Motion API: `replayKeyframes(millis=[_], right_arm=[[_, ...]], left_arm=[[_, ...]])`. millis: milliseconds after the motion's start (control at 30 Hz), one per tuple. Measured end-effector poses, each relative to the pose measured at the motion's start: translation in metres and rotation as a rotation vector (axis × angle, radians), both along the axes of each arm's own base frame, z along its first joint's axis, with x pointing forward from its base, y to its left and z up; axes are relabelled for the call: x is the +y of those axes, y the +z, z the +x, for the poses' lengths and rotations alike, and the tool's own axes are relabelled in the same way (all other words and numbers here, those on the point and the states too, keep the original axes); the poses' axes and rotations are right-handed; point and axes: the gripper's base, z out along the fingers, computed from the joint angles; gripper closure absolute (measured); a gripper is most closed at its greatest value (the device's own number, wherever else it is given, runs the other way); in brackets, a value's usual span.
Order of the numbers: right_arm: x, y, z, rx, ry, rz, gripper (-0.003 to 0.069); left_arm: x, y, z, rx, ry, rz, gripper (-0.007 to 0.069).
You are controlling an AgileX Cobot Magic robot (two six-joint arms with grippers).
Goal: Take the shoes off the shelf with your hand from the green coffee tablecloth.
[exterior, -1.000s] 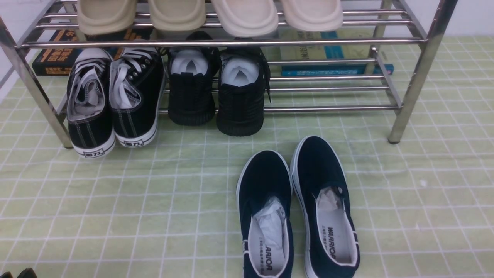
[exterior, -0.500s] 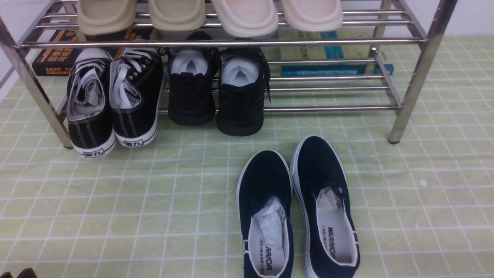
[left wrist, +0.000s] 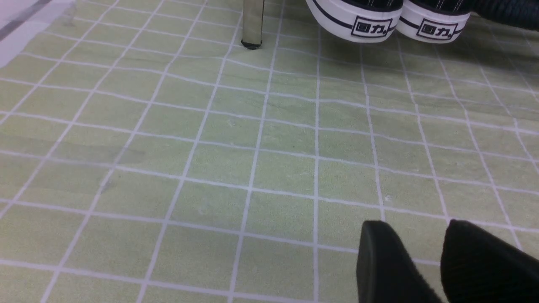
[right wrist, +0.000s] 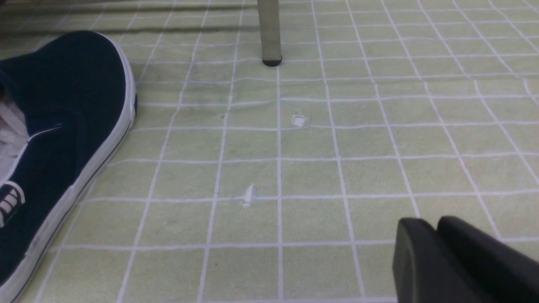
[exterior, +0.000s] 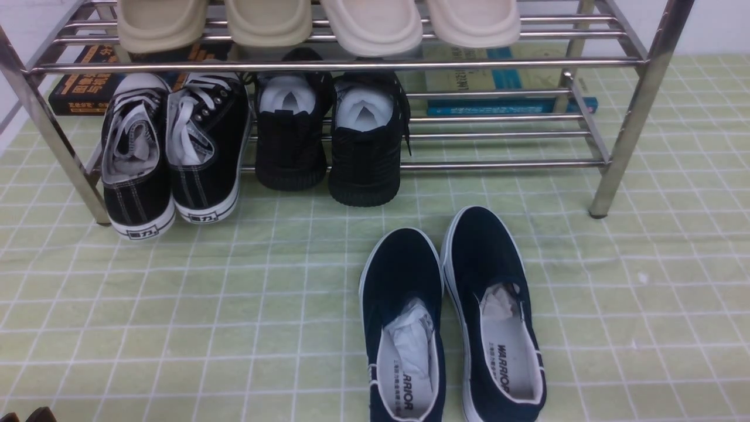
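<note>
Where the shoes (exterior: pixel 403 269) lie on the cloth (exterior: pixel 234 310), long axes running toward the rack (exterior: pixel 624 140), the right pincer (right wrist: pixel 430 223), off to their right, seems nearer; its grip I cannot tell. The left pincer (left wrist: pixel 417 227) is parted.

You can read "WARRIOR" on the insole (exterior: pixel 508 363) of the right navy slip-on — and "ARRIOR", partly hidden, on the left one's insole (exterior: pixel 404 375). Your left wrist view shows "回力" on both black sneakers' heel labels (left wrist: pixel 372 27).
</note>
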Motion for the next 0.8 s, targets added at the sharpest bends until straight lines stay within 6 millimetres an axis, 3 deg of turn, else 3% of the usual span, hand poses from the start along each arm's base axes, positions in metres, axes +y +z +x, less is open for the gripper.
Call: replayKeyframes(millis=[800], right_arm=[[0.0, 0.0, 0.0, 0.0, 0.0, 0.0, 0.054]], left_arm=[[0.0, 0.0, 0.0, 0.0, 0.0, 0.0, 0.0383]])
